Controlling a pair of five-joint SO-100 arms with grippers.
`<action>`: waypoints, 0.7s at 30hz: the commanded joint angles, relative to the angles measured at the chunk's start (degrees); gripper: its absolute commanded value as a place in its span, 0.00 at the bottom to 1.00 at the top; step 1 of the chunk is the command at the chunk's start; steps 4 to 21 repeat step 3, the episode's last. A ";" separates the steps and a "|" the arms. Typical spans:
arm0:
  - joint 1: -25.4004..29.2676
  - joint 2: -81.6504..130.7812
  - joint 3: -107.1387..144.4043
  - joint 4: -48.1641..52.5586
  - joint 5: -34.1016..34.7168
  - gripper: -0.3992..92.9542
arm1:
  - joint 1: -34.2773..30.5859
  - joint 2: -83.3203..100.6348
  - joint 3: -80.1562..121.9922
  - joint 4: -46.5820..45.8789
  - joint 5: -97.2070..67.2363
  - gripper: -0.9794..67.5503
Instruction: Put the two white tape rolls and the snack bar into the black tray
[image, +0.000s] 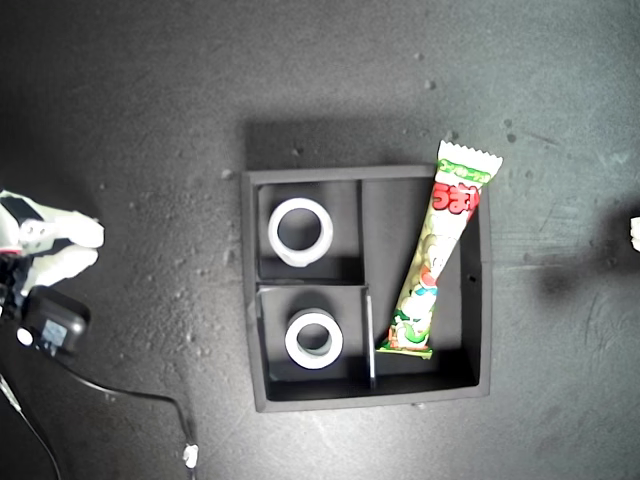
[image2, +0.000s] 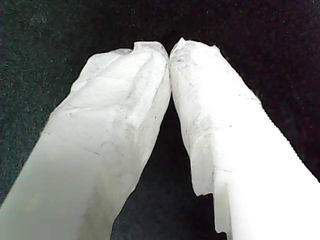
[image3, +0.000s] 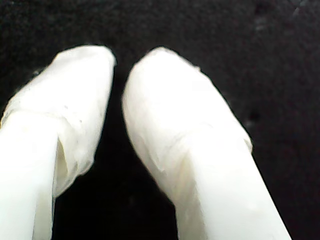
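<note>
My first gripper has its white-wrapped fingers pressed tip to tip with nothing between them, over bare dark surface. My second gripper shows a narrow gap between its fingertips, also empty.

In the exterior view the black tray sits just right of centre. One white tape roll lies in its ten o'clock compartment, the other tape roll in the eight o'clock compartment, each with room around it inside the walls. The snack bar lies slanted in the long compartment, its upper crimped end riding over the tray's one o'clock edge and its lower end near the divider.

An arm sits at the nine o'clock edge, well apart from the tray; which arm it is cannot be told. Open dark table surrounds the tray on all sides.
</note>
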 joint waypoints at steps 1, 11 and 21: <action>0.70 2.81 3.25 2.20 -0.53 0.03 | 0.00 -0.44 0.70 0.70 -8.09 0.02; 0.70 2.81 3.25 2.20 -0.53 0.03 | 0.00 -0.44 0.70 0.70 -8.09 0.02; 0.70 2.81 3.25 2.20 -0.53 0.03 | 0.00 -0.44 0.70 0.70 -8.09 0.02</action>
